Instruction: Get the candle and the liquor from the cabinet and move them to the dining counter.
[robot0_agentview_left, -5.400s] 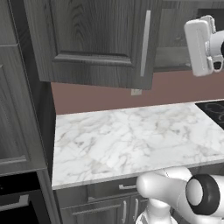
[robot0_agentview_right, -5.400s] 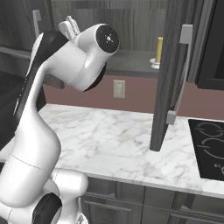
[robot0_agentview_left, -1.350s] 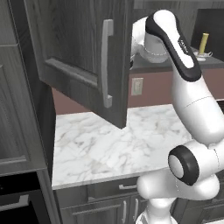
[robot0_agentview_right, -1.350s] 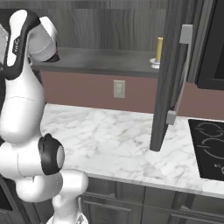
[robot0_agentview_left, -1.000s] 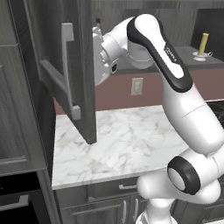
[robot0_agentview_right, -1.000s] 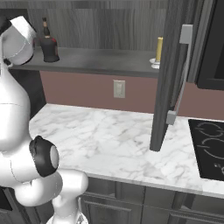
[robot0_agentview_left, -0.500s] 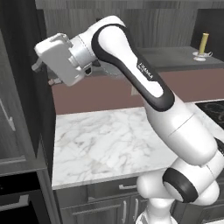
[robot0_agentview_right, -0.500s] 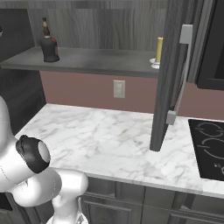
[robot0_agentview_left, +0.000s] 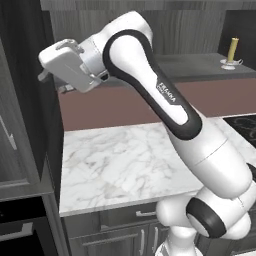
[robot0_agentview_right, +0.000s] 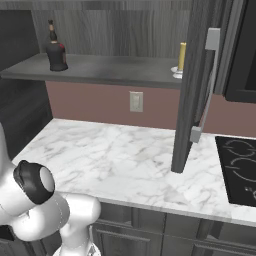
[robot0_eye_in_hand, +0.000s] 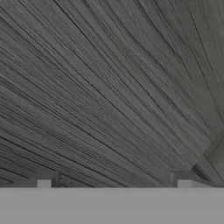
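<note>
**Both items on the shelf, doors swung wide**

The candle (robot0_agentview_right: 182, 56) stands mid-right of the right base view on the cabinet (robot0_agentview_right: 125, 70) shelf; the liquor (robot0_agentview_right: 56, 51) sits upper left. The end effector (robot0_eye_in_hand: 113, 183), fingertips spread and empty, faces a wood-grain door panel closely, apparently from pushing it aside for access

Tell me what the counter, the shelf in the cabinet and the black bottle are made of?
The counter looks like polished marble: white with grey veins. The cabinet shelf looks like dark grey wood with a matte finish; streaky grain lines run along the back panel. The liquor bottle seems to be glossy black glass, though it is small here, so plastic cannot be ruled out.
</note>
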